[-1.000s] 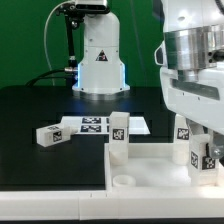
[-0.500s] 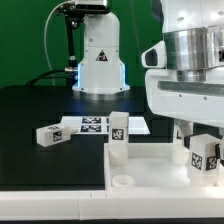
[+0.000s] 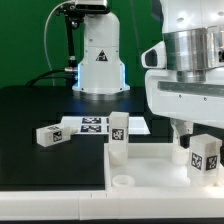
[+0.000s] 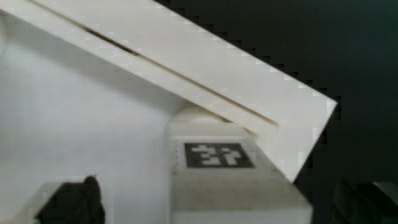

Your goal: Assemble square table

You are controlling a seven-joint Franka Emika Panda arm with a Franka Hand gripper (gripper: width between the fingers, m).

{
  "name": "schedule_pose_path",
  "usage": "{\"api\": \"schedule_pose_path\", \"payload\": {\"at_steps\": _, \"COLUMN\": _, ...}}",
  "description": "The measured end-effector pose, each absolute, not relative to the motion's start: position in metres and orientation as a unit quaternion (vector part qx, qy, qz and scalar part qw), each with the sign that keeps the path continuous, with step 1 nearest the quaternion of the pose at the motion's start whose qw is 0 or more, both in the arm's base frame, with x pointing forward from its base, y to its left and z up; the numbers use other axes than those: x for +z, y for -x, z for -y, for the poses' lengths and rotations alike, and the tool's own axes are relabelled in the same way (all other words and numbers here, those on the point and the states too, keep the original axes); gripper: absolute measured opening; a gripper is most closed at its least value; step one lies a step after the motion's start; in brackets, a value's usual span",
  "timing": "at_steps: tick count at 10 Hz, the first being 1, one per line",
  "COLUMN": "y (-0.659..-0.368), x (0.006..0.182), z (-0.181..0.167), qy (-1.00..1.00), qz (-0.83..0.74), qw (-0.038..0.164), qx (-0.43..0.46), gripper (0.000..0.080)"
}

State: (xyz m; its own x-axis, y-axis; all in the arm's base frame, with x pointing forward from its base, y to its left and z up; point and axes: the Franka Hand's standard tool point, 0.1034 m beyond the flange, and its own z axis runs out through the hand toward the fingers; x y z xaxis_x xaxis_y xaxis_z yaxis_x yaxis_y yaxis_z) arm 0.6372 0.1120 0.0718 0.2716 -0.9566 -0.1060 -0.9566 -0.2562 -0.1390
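The white square tabletop (image 3: 150,168) lies at the front, rim up. One white tagged leg (image 3: 118,134) stands upright in its far corner on the exterior view's left. A second tagged leg (image 3: 204,156) stands in the corner at the exterior view's right. My gripper (image 3: 194,136) hangs just above this second leg, open. In the wrist view the leg (image 4: 222,156) sits against the tabletop rim (image 4: 214,75), and my gripper (image 4: 214,212) straddles it with the dark fingers (image 4: 71,202) spread apart from its sides. A third leg (image 3: 48,135) lies loose on the black table.
The marker board (image 3: 95,123) lies flat behind the tabletop, between the loose leg and the standing leg. The robot's white base (image 3: 98,60) stands at the back. An open round socket (image 3: 122,182) shows in the tabletop's near corner.
My gripper has opened and let go of the leg at the exterior view's right. The leg stays upright in its corner.
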Motion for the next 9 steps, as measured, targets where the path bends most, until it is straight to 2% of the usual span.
{"api": "schedule_pose_path", "payload": {"at_steps": 3, "y": -0.6372, "x": 0.0718, "z": -0.112, "qy": 0.793, "qz": -0.603, "qw": 0.088, "qx": 0.0, "gripper": 0.0649}}
{"api": "schedule_pose_path", "payload": {"at_steps": 5, "y": -0.6356, "x": 0.0699, "z": -0.1115, "qy": 0.879, "qz": -0.469, "qw": 0.088, "qx": -0.01, "gripper": 0.0649}}
{"api": "schedule_pose_path", "payload": {"at_steps": 6, "y": -0.6358, "x": 0.0699, "z": -0.1123, "qy": 0.868, "qz": -0.488, "qw": 0.088, "qx": -0.009, "gripper": 0.0649}}
{"api": "schedule_pose_path", "payload": {"at_steps": 7, "y": -0.6379, "x": 0.0715, "z": -0.1135, "qy": 0.902, "qz": -0.424, "qw": 0.081, "qx": -0.027, "gripper": 0.0649}}
{"api": "schedule_pose_path", "payload": {"at_steps": 9, "y": -0.6412, "x": 0.0741, "z": -0.1203, "qy": 0.979, "qz": -0.183, "qw": 0.066, "qx": -0.061, "gripper": 0.0649}}
